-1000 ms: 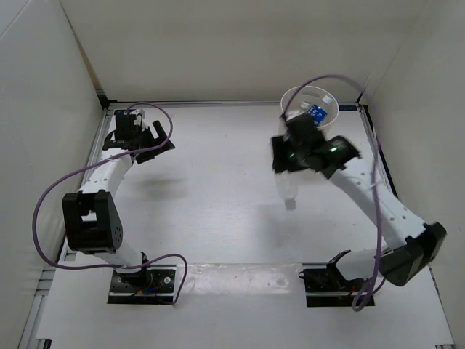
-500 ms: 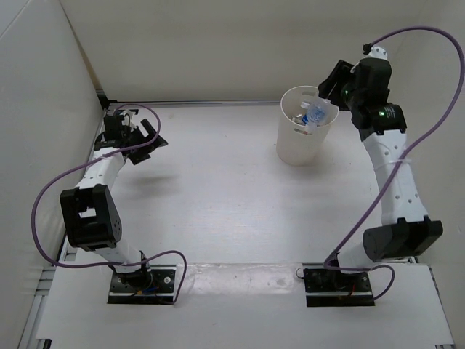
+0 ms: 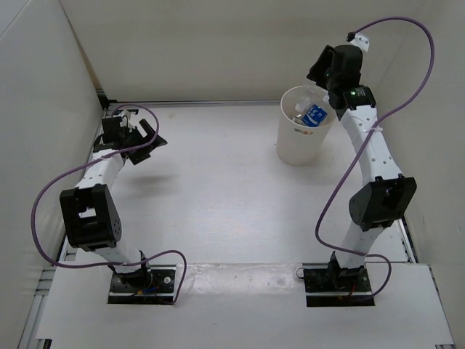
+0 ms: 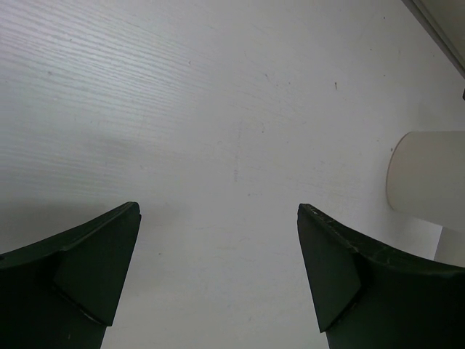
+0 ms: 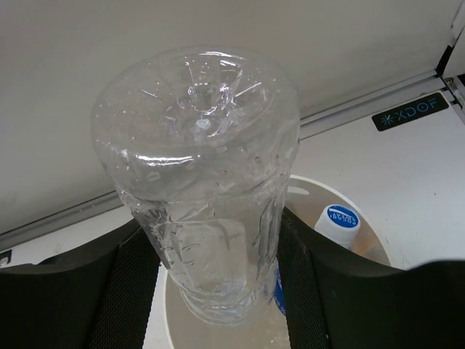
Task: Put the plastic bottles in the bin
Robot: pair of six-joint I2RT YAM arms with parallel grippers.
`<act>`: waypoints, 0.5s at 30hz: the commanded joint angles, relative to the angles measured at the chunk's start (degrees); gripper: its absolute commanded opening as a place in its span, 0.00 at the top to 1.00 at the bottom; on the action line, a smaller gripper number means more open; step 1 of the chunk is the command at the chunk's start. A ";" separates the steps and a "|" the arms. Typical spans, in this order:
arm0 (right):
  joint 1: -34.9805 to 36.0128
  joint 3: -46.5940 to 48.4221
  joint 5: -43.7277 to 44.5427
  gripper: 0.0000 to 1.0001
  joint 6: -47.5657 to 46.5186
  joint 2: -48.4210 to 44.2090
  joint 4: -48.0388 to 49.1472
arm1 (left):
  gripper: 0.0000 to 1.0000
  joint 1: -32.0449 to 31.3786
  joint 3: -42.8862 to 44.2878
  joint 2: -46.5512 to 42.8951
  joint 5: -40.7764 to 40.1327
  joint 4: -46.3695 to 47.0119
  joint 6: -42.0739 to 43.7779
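1. Change: a second ago my right arm (image 3: 367, 145) hung over the table (image 3: 218, 189) on the near side of the bin (image 3: 296, 149). It has since swung to the far right and now reaches over the bin's far rim.
2. Right jaws: closed on the label-less clear bottle (image 5: 207, 196), one finger on each side of its body, with its base turned towards the wrist camera. The grip is unchanged from the earlier frames.
3. Held bottle: it is over the bin's mouth. I cannot tell whether its lower end is already inside the rim.
4. Bin: upright at the far right of the table, unmoved.
5. Contents: a blue-labelled bottle (image 3: 314, 114) lies inside. The right wrist view shows a white cap (image 5: 341, 218) with blue print just right of the held bottle.
6. Left jaws: wide apart above the table at far left, well apart from the bin. They have shifted slightly left since a second ago.
7. Surroundings: a purple cable (image 3: 396, 33) loops above my right arm, and white walls enclose the table.
8. Obstruction: the held bottle hides much of the bin's mouth from the right wrist camera.
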 commanded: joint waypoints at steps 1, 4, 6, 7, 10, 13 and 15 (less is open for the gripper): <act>0.99 3.12 4.21 0.89 0.29 0.29 -0.02 | 0.00 1.05 -0.39 -2.09 1.12 1.65 0.06; 1.69 3.30 3.68 0.84 0.83 0.81 -3.63 | 0.00 1.22 -0.91 -2.27 1.21 2.35 -0.12; 2.57 2.52 3.15 0.83 0.56 0.64 -4.95 | 0.00 1.39 -1.00 -2.18 1.20 3.22 -0.64; 3.09 2.25 2.63 0.81 0.74 0.55 -5.56 | 0.00 1.48 -0.92 -1.92 1.21 3.40 -0.91; 4.23 1.28 1.84 0.68 1.35 0.38 -7.50 | 0.00 2.54 -1.18 -1.65 1.47 4.54 -2.66; 3.72 1.37 -0.45 0.68 3.02 0.64 -10.48 | 0.00 3.41 -2.15 -2.00 1.99 5.86 -3.19; 2.58 1.37 -3.86 0.55 4.52 0.99 -11.54 | 0.00 3.42 -2.93 -2.53 2.17 6.13 -3.46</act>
